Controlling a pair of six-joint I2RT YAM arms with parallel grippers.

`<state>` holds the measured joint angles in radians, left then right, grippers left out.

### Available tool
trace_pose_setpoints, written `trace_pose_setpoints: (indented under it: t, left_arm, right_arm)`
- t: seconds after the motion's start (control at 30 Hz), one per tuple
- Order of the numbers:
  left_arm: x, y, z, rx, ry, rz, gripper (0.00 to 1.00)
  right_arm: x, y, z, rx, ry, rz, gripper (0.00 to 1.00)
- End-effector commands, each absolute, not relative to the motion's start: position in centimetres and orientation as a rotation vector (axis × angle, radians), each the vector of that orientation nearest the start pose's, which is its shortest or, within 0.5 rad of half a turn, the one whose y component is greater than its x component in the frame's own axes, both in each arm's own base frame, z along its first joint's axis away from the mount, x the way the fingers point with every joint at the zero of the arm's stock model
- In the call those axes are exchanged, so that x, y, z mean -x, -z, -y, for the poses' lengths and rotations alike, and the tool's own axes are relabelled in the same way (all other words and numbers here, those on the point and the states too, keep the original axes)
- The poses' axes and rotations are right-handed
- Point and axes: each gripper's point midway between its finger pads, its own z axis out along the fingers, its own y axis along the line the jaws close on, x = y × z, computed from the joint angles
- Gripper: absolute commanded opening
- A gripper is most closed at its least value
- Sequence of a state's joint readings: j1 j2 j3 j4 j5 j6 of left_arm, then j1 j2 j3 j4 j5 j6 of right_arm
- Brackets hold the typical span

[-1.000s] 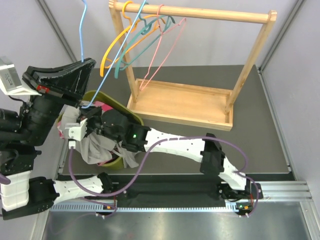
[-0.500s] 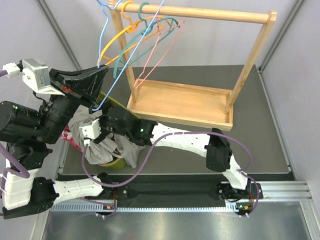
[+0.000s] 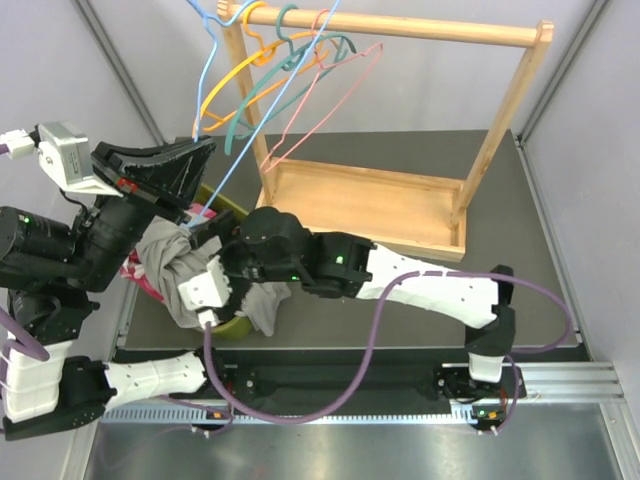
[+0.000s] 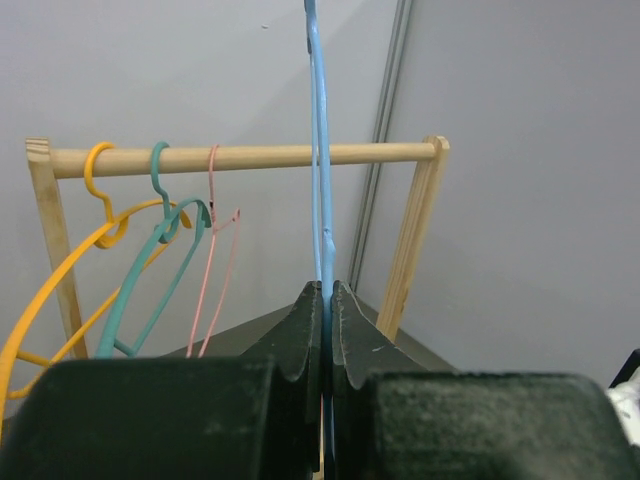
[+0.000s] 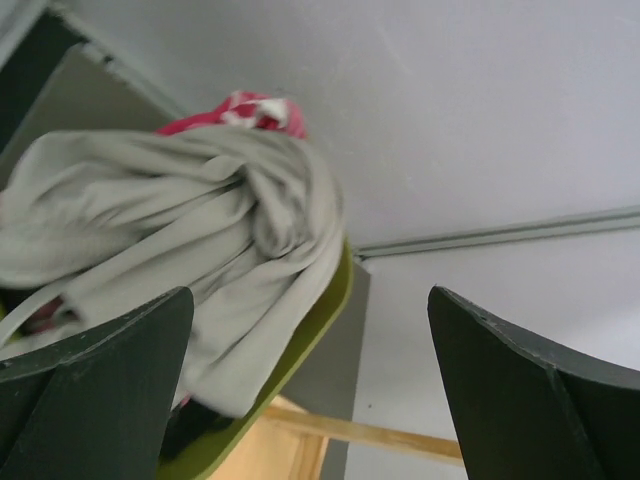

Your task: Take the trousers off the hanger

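The blue hanger is held clamped by the left gripper, its fingers shut. The grey trousers are heaped in the green basket at 9 o'clock, before the right gripper, whose fingers are spread wide. Separation seems nearly done; the hanger should be lifted clear.

Rack far-centre on table. Three hangers on left end of its rail. Basket near-left of rack at table's left edge, trousers heaped in it. Just left of rack's left post, above basket: fourth hanger.
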<state>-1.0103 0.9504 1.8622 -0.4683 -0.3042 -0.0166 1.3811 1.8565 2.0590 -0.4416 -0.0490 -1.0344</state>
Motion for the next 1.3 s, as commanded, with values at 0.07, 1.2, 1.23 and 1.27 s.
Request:
trace_pose_setpoints:
  t: [0.07,1.2,1.23,1.27]
  left_arm:
    - [-14.3,-62.2,15.8,-0.373,0.797,-1.152,0.00]
    - [-29.0,-51.7,27.2,-0.471,0.391,-1.501,0.00]
    - [-29.4,-51.9,27.4,-0.453,0.401,-1.495,0.00]
    - [-29.8,-52.0,27.6,-0.443,0.407,-1.490,0.00]
  right_arm:
    - [-8.1,-36.1,-47.0,2.063,-0.403,-0.546,1.00]
    - [-14.9,-38.3,-24.3,1.792,-0.425,-0.989,1.00]
    - [-15.0,-38.3,-22.8,1.753,-0.401,-1.015,1.00]
    - [-14.9,-38.3,-22.1,1.732,-0.389,-1.026,1.00]
